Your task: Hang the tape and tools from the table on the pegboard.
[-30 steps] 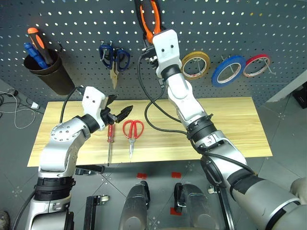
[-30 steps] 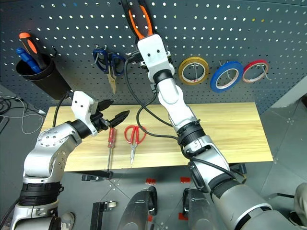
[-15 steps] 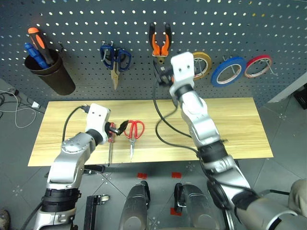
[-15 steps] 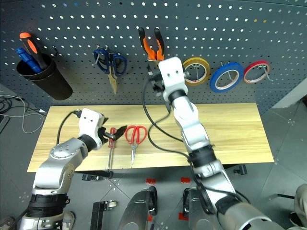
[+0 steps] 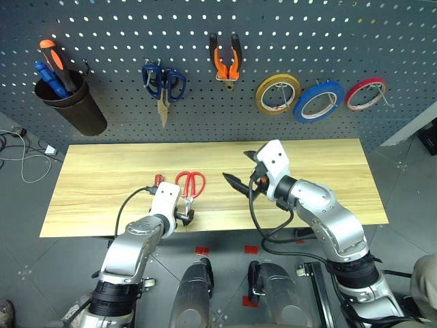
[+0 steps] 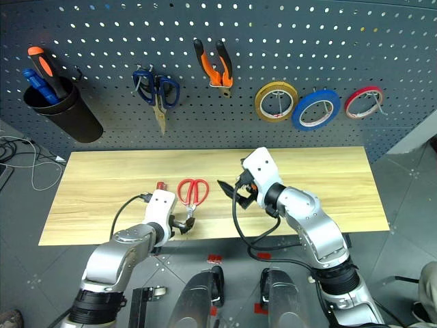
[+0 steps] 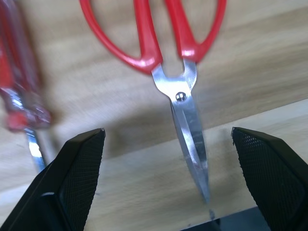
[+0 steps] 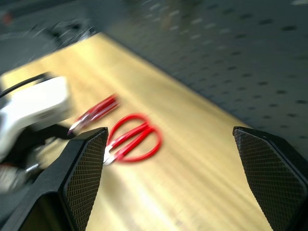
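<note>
The pegboard [image 5: 102, 150] carries the orange-and-black pliers [image 5: 226, 57] and the blue tape [image 5: 317, 101] on hooks. The red-handled scissors [image 5: 189, 188] lie on the table [image 5: 328, 178], blades toward the front edge. Beside them lies the red-handled screwdriver [image 7: 19, 91], partly covered by my left arm. My left gripper [image 5: 185, 217] hangs open low over the scissors' blades [image 7: 190, 139], one finger [image 7: 82, 168] on each side of them. My right gripper [image 5: 239, 167] is open and empty above the table's middle, to the right of the scissors, pointing left.
A black cup [image 5: 75, 106] with orange and blue screwdrivers hangs at the pegboard's left. Blue-handled scissors [image 5: 164, 82], a yellow roll [image 5: 277, 93] and a red roll [image 5: 365, 93] also hang there. A black cable [image 5: 256, 222] loops from my right wrist over the table's front edge.
My right gripper let go of the pliers on their hook, then came down and back over the table. My left gripper sank from above the screwdriver down to the scissors' blades.
</note>
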Robot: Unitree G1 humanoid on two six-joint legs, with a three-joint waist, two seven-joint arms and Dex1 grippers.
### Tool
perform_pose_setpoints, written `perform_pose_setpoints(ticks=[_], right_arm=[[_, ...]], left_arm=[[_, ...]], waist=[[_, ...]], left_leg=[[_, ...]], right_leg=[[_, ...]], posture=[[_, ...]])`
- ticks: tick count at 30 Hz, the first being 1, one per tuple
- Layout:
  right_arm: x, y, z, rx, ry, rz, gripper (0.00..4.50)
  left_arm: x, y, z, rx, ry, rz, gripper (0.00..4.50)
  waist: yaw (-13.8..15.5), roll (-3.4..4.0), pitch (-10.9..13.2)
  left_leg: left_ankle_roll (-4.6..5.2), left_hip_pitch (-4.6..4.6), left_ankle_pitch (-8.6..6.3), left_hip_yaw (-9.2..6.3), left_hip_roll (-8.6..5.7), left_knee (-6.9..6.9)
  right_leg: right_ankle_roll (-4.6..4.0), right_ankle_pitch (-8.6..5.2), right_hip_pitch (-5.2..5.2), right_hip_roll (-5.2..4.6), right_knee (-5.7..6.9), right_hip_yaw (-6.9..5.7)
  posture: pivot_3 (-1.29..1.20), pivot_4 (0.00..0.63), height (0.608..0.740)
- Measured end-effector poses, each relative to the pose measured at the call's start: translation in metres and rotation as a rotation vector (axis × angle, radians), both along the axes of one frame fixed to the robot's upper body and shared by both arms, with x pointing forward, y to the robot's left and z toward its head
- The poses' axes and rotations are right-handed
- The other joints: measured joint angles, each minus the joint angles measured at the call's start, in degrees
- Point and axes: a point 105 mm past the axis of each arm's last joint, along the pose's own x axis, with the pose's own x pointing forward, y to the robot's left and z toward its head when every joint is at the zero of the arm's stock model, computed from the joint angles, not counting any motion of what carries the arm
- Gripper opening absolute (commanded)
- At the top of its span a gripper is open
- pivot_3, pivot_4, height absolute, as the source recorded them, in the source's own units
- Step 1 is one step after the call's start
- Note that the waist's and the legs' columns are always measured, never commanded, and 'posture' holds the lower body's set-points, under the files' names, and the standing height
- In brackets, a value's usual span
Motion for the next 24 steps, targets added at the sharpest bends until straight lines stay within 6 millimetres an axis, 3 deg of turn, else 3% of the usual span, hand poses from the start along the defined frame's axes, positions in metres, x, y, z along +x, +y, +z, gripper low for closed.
perform_pose_setpoints(ticks=[4,7,16,24], right_arm=[[-0.018,0.006,-0.006,-0.022,0.041,0.104,4.43],[-0.023,0.003,-0.012,-0.045,0.074,0.134,4.5],[-0.028,-0.017,-0.012,-0.053,0.171,0.177,4.5],[-0.03,-0.021,-0.01,-0.031,0.193,0.177,4.5]], left_arm=[[0.02,-0.011,0.004,0.003,-0.012,0.036,4.43],[0.028,-0.02,0.006,-0.005,-0.011,0.045,3.85],[0.04,-0.024,0.008,-0.031,0.02,0.085,1.2],[0.035,-0.02,0.008,-0.02,-0.007,0.082,1.14]], waist=[[0.2,-0.04,0.0],[0.2,-0.04,0.0],[0.3,-0.04,0.0],[0.3,-0.04,0.0]], left_leg=[[0.17,0.01,-0.1,-0.03,-0.01,0.04],[0.26,0.03,-0.15,-0.03,-0.04,0.13],[0.29,0.37,-0.18,-0.09,-0.03,0.12],[0.24,0.39,-0.17,-0.06,-0.03,0.09]], right_leg=[[0.05,0.01,0.08,-0.01,-0.03,-0.04],[0.1,0.03,0.18,-0.04,-0.08,-0.04],[0.33,-0.1,0.6,-0.06,-0.16,-0.1],[0.32,-0.09,0.61,-0.07,-0.2,-0.08]], posture=[[-0.02,0.362,0.74],[-0.02,0.359,0.74],[-0.04,0.347,0.74],[-0.04,0.331,0.74]])
